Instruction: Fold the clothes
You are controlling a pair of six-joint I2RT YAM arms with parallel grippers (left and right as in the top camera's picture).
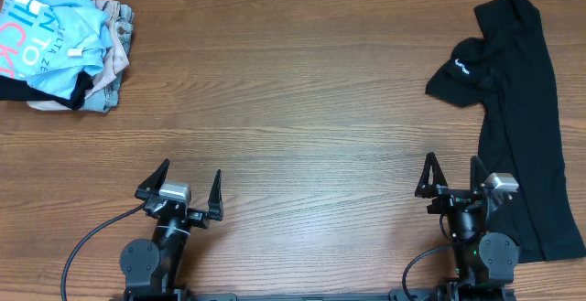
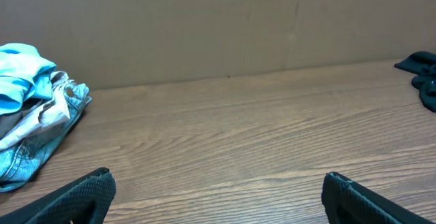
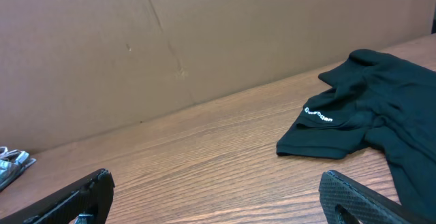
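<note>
The black T-shirt (image 1: 517, 109) lies along the right side of the table, folded lengthwise, with a sleeve with small white lettering (image 1: 461, 69) sticking out to the left. It shows at the right of the right wrist view (image 3: 354, 115) and as a dark edge in the left wrist view (image 2: 424, 74). My right gripper (image 1: 453, 175) is open and empty at the front, its right finger at the shirt's left edge. My left gripper (image 1: 190, 184) is open and empty at the front left, far from the shirt.
A pile of other clothes, a light blue printed shirt (image 1: 50, 31) over beige garments (image 1: 114, 49), sits at the back left corner, seen also in the left wrist view (image 2: 34, 115). A brown cardboard wall (image 3: 204, 40) stands behind the wooden table (image 1: 293, 127).
</note>
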